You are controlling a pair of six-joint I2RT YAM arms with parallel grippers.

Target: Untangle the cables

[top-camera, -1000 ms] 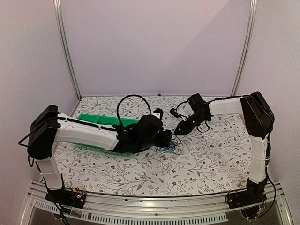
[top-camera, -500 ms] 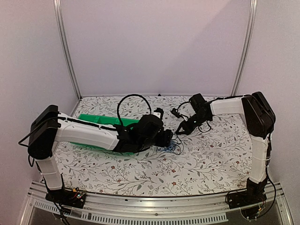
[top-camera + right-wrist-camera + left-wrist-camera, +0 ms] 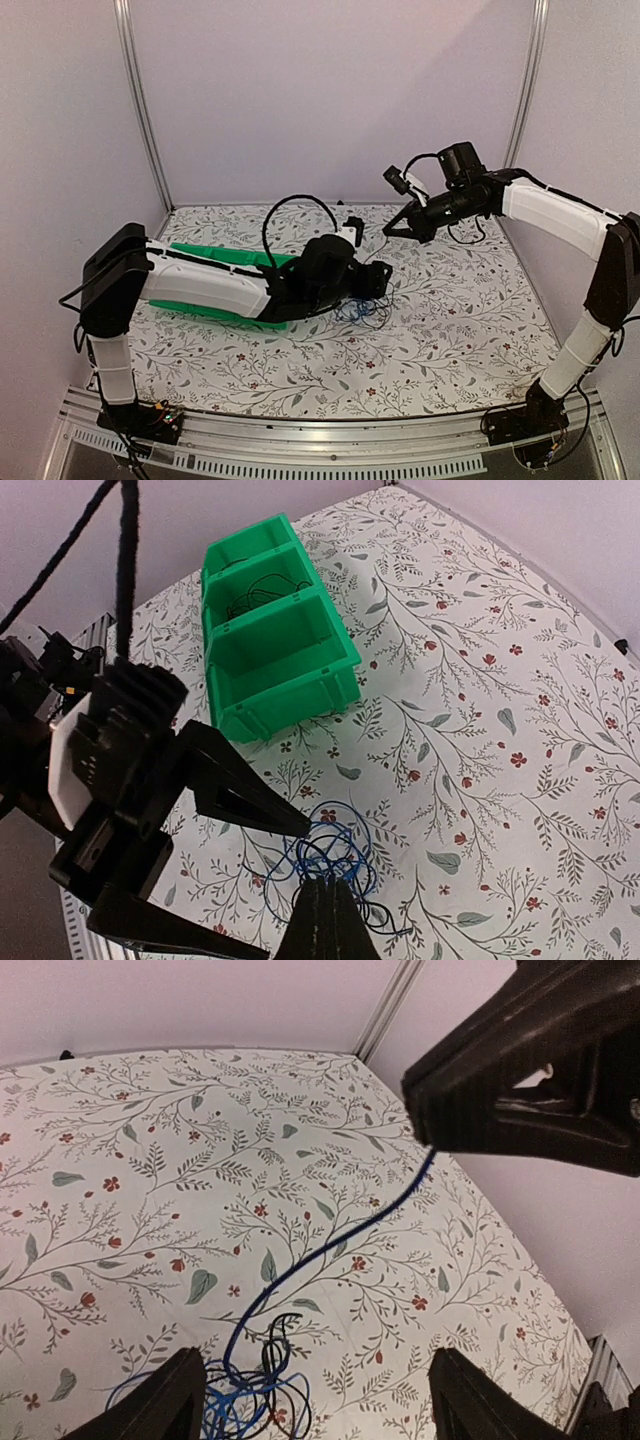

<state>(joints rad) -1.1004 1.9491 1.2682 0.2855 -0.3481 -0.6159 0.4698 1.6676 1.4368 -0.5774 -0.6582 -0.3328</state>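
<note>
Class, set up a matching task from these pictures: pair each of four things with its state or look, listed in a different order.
Things:
1. left end effector
2. right end effector
3. green bin
4. cable snarl

States:
A. shut on a blue strand, high up
B. a blue and black heap
C. open, low beside the heap
D. divided into compartments

Pairs: 1-C, 2-A, 3-D, 4-B

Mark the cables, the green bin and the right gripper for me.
cables [image 3: 328, 862], right wrist view, middle of the snarl.
green bin [image 3: 290, 704], right wrist view, near outer wall.
right gripper [image 3: 425, 1125], left wrist view, shut tips on blue strand.
</note>
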